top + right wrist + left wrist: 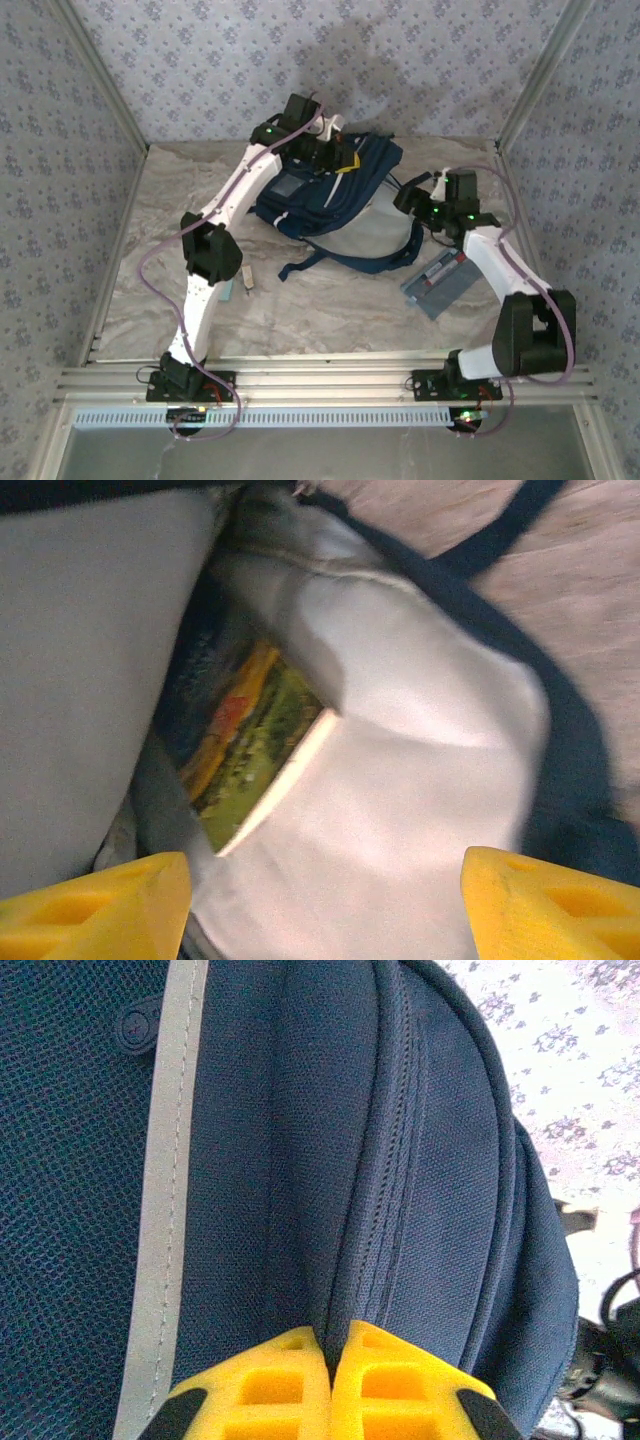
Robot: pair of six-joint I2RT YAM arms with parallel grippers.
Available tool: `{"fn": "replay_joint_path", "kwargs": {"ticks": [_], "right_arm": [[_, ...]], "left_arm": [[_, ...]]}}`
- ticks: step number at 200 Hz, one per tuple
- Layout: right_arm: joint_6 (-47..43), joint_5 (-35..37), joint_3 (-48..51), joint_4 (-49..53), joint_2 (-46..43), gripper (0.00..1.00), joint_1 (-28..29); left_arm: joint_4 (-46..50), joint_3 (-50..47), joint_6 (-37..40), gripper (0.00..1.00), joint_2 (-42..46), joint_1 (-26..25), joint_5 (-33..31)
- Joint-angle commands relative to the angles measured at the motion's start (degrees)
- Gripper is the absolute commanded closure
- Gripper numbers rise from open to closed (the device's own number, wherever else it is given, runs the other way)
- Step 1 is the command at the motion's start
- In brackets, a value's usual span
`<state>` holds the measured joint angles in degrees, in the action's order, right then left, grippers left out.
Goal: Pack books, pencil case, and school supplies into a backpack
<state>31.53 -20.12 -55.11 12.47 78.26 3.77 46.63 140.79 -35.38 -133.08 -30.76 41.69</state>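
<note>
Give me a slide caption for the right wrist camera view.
Open right tool over the navy-blue fabric backpack, thin landscape-cover paperback lying inside.

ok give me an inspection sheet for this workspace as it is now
surface: pale marbled tabletop
job's things: navy fabric backpack lies open; landscape-cover paperback inside it; translucent grey pencil case, light-blue square pad and beige eraser block on the tabletop
clutter: nothing seen
grippers: left gripper shut on backpack fabric; right gripper open at the backpack mouth
cables: purple cables along both arms
surroundings: floral wallpaper panels, metal frame
</note>
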Motion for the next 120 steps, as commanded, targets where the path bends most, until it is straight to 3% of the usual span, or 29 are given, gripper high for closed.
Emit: {"fn": "replay_joint_path", "kwargs": {"ticks": [1, 14, 39, 60, 84, 120], "right_arm": [[-5.6, 5.1, 2.1, 8.3, -1.7, 0.24, -2.7], [-6.5, 4.7, 2.3, 8.3, -0.5, 0.24, -3.7], [-7.7, 4.8, 2.3, 7.0, 2.4, 0.24, -3.9], [-8.1, 6.6, 2.6, 6.3, 4.0, 0.24, -4.0], [-7.8, 7.3, 3.5, 5.1, 4.1, 0.24, -4.8], [-7.9, -0.5, 3.2, 0.0, 6.0, 0.22, -4.3]], "left_arm": [[-0.6, -3.1, 3.7, 1.00, 4.8, -0.8, -0.4], [0.2, -5.9, 4.7, 0.99, 6.1, -1.3, -0.8], [-0.8, -14.1, 4.3, 0.65, 10.2, -1.5, -2.4], [-3.9, -22.5, 3.1, 0.50, 15.8, -1.3, -4.1], [-7.3, -33.6, 1.6, 0.46, 23.6, -0.2, -8.7], [-19.6, -55.4, -6.4, 0.43, 34.3, 5.6, -17.4]]}}
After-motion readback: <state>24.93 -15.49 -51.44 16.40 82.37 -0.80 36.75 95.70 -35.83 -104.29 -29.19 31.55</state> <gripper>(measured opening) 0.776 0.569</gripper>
